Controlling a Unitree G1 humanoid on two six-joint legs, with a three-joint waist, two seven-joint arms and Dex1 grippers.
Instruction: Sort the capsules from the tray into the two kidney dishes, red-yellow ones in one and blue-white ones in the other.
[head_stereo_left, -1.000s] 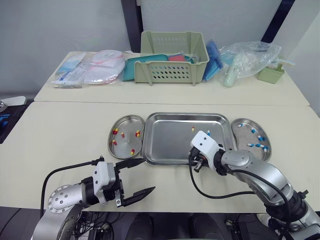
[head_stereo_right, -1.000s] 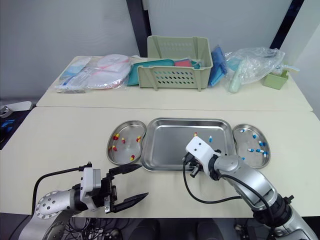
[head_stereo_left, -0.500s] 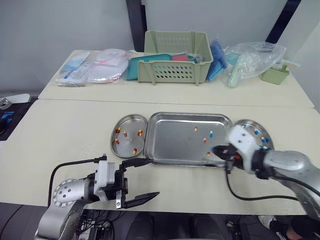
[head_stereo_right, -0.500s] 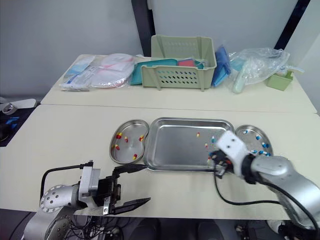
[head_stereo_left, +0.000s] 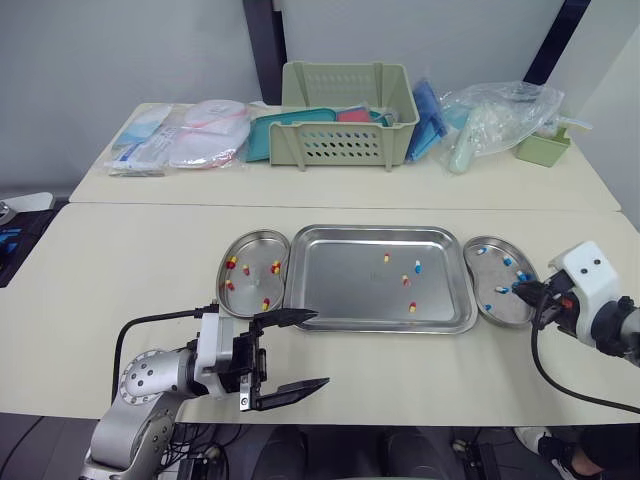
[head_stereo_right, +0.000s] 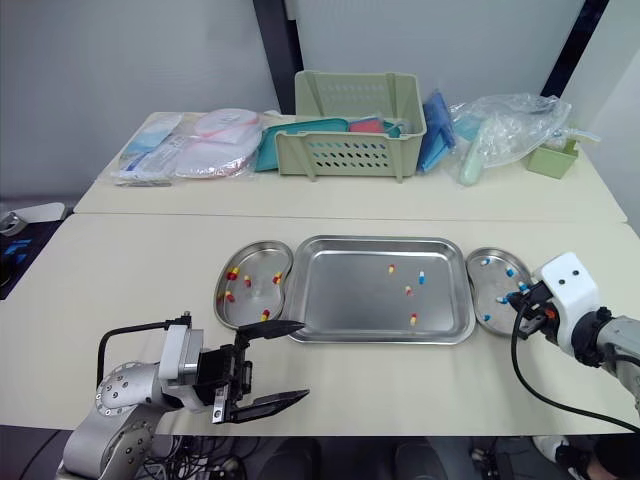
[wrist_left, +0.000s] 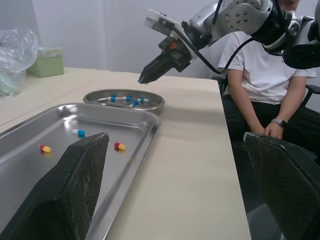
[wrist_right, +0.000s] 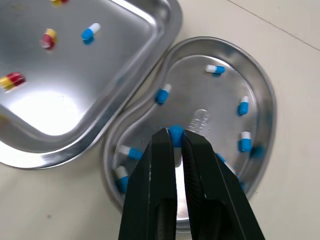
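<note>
currently a blue-white capsule (wrist_right: 175, 132) is pinched by the right gripper (wrist_right: 175, 142) above the right dish (wrist_right: 264, 100); the left gripper (head_stereo_left: 316, 348) is held wide apart.

Cream table (head_stereo_left: 120, 265): steel tray (head_stereo_left: 340, 285) between left dish (head_stereo_left: 250, 283) and right dish (head_stereo_left: 490, 272)

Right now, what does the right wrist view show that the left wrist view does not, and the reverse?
Right wrist view: a blue-white capsule pinched in the right end effector, over the right kidney dish. Left wrist view: the left end effector open, a seated person beside the table, and a green box. Both: the tray, red-yellow capsules lying in it, and that dish.
</note>
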